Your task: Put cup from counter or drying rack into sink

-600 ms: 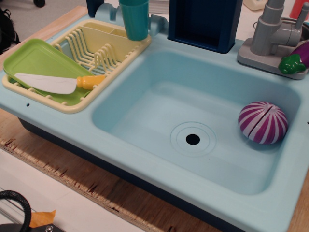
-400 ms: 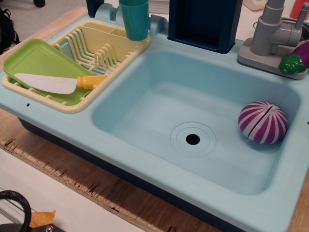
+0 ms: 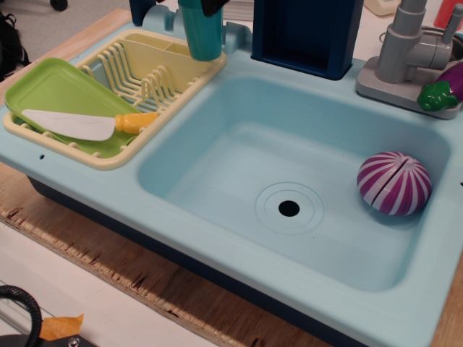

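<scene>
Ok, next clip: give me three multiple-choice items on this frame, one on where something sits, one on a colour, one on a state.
1. Where does the cup stand?
A. in the far corner of the drying rack
B. on the floor of the sink
C. on the lime green tray

2. What colours is the round striped toy in the sink?
A. red and yellow
B. purple and white
C. plain green

3. How is the cup standing?
A. on its side
B. upside down
C. upright

Answers: 1 A, its base sits at the rack's far right corner, outside the basin. 2 B, purple and white stripes cover the ball near the right wall. 3 C, the narrower base is down and the wider end up; dark parts, likely the jaws, show at its rim at the top edge, too cropped to tell open or shut.
</scene>
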